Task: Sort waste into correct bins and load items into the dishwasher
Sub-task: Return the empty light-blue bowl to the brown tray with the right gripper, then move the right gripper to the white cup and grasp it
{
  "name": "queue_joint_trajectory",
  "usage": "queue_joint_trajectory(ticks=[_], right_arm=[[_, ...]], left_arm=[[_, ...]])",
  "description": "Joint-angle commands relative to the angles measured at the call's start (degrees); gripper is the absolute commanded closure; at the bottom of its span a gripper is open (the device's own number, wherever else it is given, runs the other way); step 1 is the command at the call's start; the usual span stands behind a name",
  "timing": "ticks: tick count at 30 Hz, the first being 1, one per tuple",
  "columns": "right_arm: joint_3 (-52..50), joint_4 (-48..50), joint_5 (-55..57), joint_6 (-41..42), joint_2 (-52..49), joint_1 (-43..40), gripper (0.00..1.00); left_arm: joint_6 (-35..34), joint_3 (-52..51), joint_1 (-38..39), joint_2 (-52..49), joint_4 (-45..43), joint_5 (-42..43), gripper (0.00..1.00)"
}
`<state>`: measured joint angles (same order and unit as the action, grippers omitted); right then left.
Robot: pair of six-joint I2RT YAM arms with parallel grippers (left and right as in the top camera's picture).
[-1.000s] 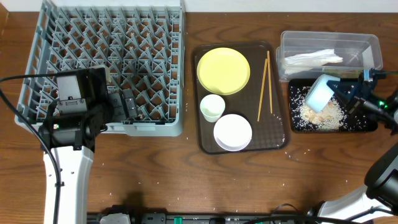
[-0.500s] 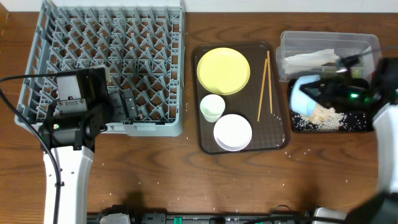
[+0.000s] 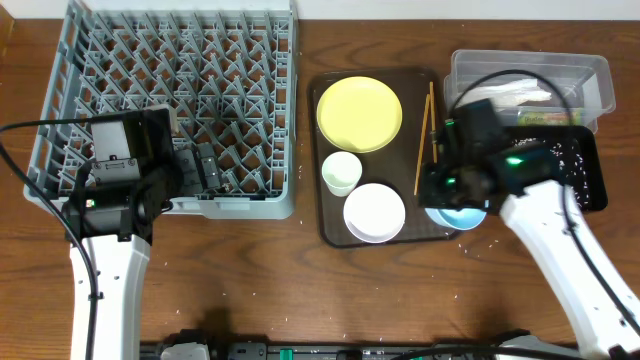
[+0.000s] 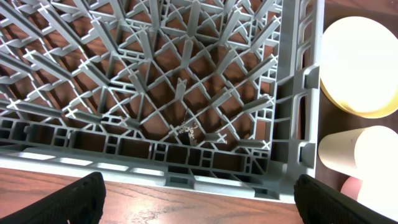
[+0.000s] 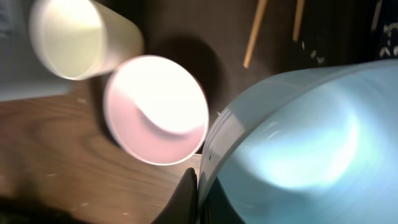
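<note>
**A:** Right gripper (image 5: 193,190)?
**B:** Jaws clamped on the light-blue bowl (image 5: 298,137), lower right corner of the brown tray (image 3: 335,228), beside the white bowl (image 3: 374,212).
**A:** Left gripper (image 4: 199,186)?
**B:** Jaws wide apart, empty, over the dish rack's (image 3: 285,120) lower edge, frame left.

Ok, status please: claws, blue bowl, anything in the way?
Left claw open, over dish rack corner. Right claw shut on light-blue bowl, at right edge of brown tray. White bowl close beside.
</note>
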<state>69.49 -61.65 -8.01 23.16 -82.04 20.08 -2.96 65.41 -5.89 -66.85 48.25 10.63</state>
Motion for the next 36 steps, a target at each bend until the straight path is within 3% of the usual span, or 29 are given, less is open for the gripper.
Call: queue_joint_trajectory(ticks=[1,20,36], right_arm=[[0.0,0.1,8.7,4.3,-3.0,3.1,0.99],[0.0,6.2,5.9,4.3,-18.4,5.7,0.99],[0.4,8.0,3.3,3.1,-20.7,7.8,0.99]], left_arm=[[0.1,0.8,0.2,-0.1,0.2,0.5,0.02],[0.1,0.8,0.2,-0.1,0.2,0.5,0.02],[0.1,0.8,0.2,-0.1,0.2,0.5,0.02]])
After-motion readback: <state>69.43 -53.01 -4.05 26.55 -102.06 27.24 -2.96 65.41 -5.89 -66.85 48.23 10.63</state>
